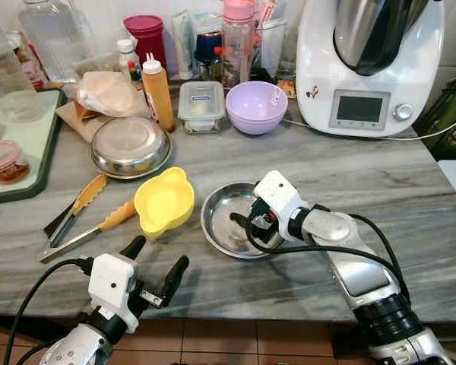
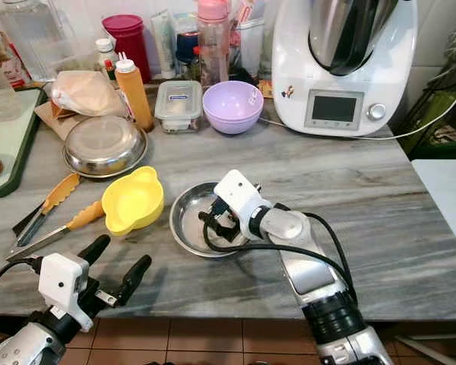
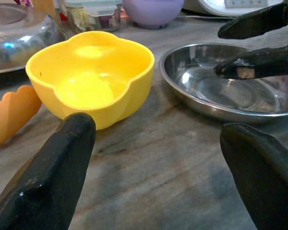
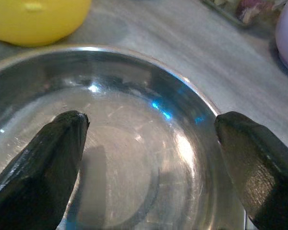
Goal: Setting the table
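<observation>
The steel dish (image 1: 229, 220) sits on the worktop (image 1: 349, 190), just beside the yellow bowl (image 1: 164, 201). The right gripper (image 1: 251, 220) is over the dish, jaws spread apart, apparently not touching it. The left gripper (image 1: 153, 266) hovers at the worktop's near edge, jaws also spread and empty.

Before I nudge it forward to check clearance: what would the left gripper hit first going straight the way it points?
Probably the yellow bowl, just ahead of the open left gripper, with the steel plate close beside; depth is hard to judge.
</observation>
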You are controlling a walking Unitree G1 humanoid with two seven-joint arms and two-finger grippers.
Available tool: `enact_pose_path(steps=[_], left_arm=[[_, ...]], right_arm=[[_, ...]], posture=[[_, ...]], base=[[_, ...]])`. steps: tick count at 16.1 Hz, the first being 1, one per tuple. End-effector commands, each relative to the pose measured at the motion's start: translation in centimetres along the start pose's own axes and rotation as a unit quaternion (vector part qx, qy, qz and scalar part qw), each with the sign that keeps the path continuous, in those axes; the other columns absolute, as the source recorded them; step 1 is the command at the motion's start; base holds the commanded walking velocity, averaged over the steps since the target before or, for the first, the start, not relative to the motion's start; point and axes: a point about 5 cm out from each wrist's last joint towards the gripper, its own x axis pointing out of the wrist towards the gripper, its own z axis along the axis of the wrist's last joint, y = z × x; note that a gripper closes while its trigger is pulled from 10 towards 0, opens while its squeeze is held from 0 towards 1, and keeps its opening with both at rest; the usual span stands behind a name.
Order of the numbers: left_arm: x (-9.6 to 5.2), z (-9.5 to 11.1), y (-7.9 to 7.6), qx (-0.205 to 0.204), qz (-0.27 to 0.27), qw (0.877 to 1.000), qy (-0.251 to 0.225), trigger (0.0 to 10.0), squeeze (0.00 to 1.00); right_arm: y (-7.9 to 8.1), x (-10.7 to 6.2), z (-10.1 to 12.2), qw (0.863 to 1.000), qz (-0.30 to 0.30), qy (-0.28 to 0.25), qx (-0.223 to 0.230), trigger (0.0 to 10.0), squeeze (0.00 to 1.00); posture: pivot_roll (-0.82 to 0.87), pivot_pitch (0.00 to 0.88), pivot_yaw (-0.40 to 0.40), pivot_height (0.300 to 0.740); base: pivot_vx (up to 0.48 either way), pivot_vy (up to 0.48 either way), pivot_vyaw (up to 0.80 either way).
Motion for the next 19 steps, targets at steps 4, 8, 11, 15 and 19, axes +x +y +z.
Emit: enact_pose_path(steps=[4, 8, 11, 15, 19], left_arm=[[-0.1, 0.3, -0.3, -0.001, -0.016, 1.0, 0.001, 10.0, 0.0], [0.0, 0.3, -0.4, -0.002, -0.021, 1.0, 0.003, 10.0, 0.0], [-0.1, 0.0, -0.4, -0.004, -0.024, 1.0, 0.007, 10.0, 0.0], [-0.3, -0.6, -0.2, -0.005, -0.03, 0.999, 0.017, 10.0, 0.0], [-0.4, -1.6, 0.1, -0.005, -0.03, 0.999, 0.023, 10.0, 0.0]], right_arm=[[0.7, 0.7, -0.7, 0.999, 0.022, 0.026, -0.004, 10.0, 0.0], [1.7, 1.8, -0.7, 0.999, 0.036, 0.024, 0.007, 10.0, 0.0], [2.5, 2.8, -0.7, 0.999, 0.047, 0.021, 0.006, 10.0, 0.0], [2.6, 4.0, -0.4, 0.999, 0.045, 0.016, 0.006, 10.0, 0.0], [3.0, 4.6, -0.2, 0.999, 0.05, 0.009, 0.002, 10.0, 0.0]], posture=[[-0.07, 0.117, 0.006, 0.74], [-0.07, 0.116, 0.009, 0.74], [-0.06, 0.122, 0.011, 0.74], [-0.05, 0.126, 0.013, 0.74], [-0.05, 0.128, 0.014, 0.74]], base=[[0.0, 0.0, 0.0], [0.0, 0.0, 0.0], [0.0, 0.0, 0.0], [0.0, 0.0, 0.0], [0.0, 0.0, 0.0]])
